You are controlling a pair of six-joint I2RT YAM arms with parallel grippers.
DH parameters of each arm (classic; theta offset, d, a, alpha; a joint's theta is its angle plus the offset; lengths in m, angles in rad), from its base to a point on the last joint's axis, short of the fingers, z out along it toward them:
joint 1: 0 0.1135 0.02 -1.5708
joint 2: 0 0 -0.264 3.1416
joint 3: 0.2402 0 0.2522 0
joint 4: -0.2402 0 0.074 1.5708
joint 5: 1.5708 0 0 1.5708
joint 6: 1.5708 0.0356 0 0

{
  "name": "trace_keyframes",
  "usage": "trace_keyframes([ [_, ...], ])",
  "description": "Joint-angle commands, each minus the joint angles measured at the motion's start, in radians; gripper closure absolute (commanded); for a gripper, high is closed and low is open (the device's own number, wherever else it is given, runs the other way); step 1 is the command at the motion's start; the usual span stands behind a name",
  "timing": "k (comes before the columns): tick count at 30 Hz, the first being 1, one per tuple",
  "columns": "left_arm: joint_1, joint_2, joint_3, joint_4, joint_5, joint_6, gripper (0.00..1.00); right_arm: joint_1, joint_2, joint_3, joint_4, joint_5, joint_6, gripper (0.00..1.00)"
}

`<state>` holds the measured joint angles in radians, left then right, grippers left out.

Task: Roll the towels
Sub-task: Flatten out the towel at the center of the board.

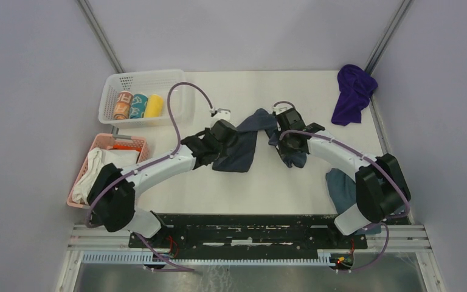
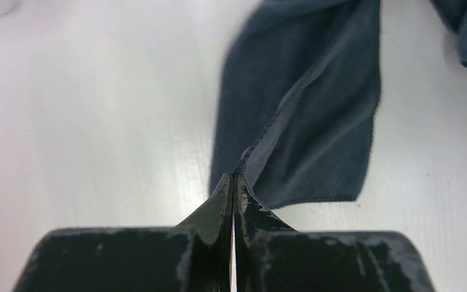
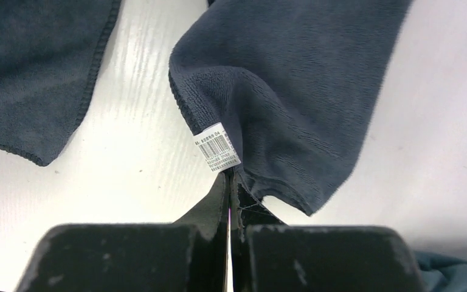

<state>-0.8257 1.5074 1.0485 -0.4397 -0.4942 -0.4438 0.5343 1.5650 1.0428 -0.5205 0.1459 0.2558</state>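
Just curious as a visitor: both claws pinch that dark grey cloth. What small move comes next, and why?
Probably draw the left gripper and right gripper apart, laying the grey towel flat on the table: both pinch its edges, yet it sags, folded.

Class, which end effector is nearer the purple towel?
Right. The right end effector, pinching the grey towel, sits left of the purple towel in the far right corner; the left end effector pinches it too, farther left.
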Motion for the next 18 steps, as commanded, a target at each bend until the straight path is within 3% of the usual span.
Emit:
trace_keyframes([
  [1,0.124,-0.096,-0.045,-0.053,-0.053,0.018,0.97,-0.047,-0.088,0.012,-0.023,0.061,0.007,0.99],
  [5,0.254,-0.191,-0.032,-0.070,-0.025,0.031,0.97,-0.136,-0.170,0.045,-0.028,0.077,0.042,0.99],
  [12,0.423,-0.256,0.171,-0.092,-0.061,0.150,0.97,-0.234,-0.263,0.211,-0.031,0.250,0.004,1.00],
  [18,0.488,-0.302,0.348,-0.098,-0.143,0.243,0.97,-0.290,-0.353,0.290,-0.036,0.357,-0.021,1.00],
])
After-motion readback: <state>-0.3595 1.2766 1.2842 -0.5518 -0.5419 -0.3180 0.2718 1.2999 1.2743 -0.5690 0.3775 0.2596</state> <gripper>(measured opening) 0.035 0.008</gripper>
